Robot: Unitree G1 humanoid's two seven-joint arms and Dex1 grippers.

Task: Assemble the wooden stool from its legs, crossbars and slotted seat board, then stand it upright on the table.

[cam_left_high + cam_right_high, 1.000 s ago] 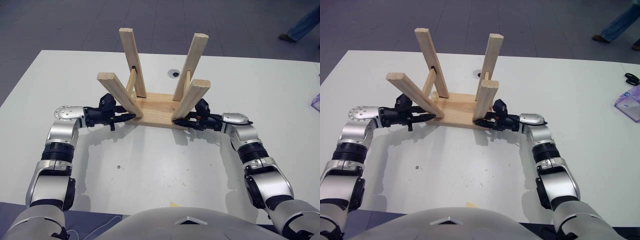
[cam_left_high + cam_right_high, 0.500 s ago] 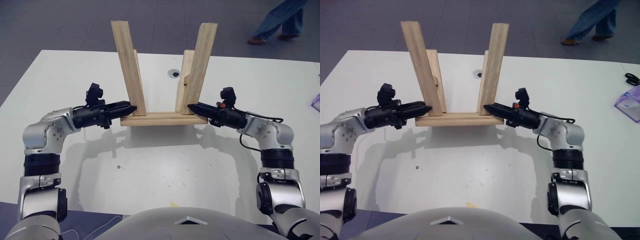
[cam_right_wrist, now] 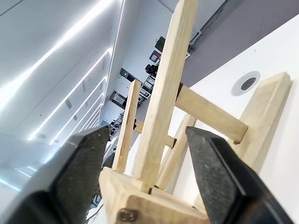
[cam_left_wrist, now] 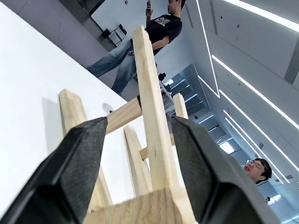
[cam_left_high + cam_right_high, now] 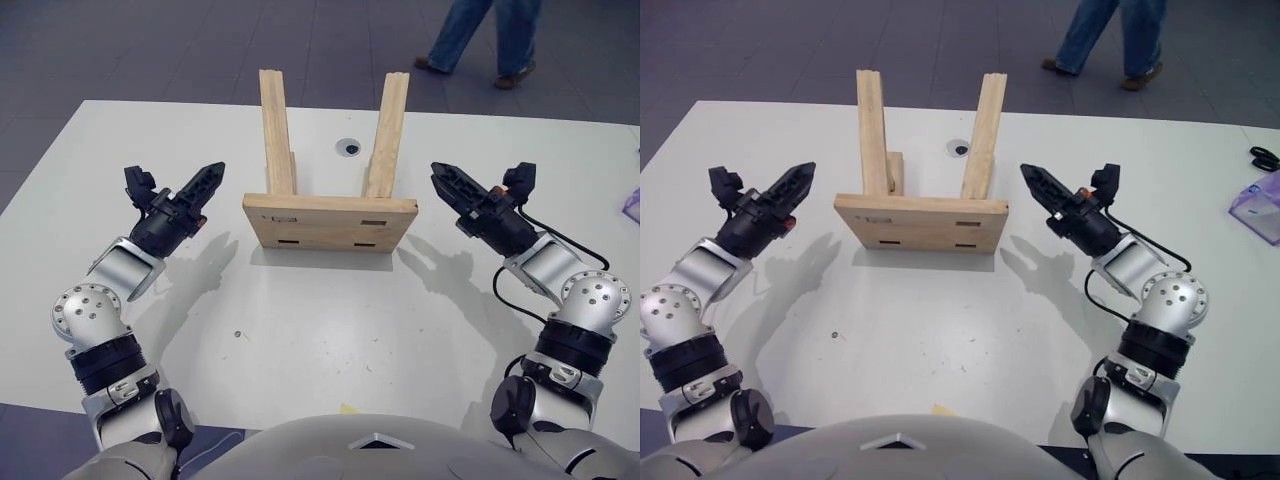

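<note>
Nearest on the white desk (image 5: 330, 340), the left claw (image 5: 208, 190) hangs well above the surface, angled inward and forward. Its jaws are spread and it grips nothing. The right claw (image 5: 450, 190) mirrors it on the other side, also spread and empty. In the left wrist view the two dark fingers (image 4: 70, 172) stand wide apart with the wood showing between them, farther off. The right wrist view shows the same past its own fingers (image 3: 215, 177).

Between the two claws, touching neither, the stool (image 5: 330, 200) lies on its side at the middle of the desk. A clear strip of desk shows on each flank. The seat board (image 5: 330, 228) stands on its long edge with its flat face toward the robot, and small dark slots (image 5: 290, 240) show in that face. The legs (image 5: 275, 130) run away from the board toward the far edge of the desk (two are plain from the head camera, the lower pair mostly hidden behind the board). A crossbar (image 3: 210, 114) joins two legs.

Beyond the board, between the legs, a round hole (image 5: 350, 148) sits in the desk. Far off on the robot's right lie a purple box (image 5: 1260, 208) and scissors (image 5: 1264, 155).
</note>
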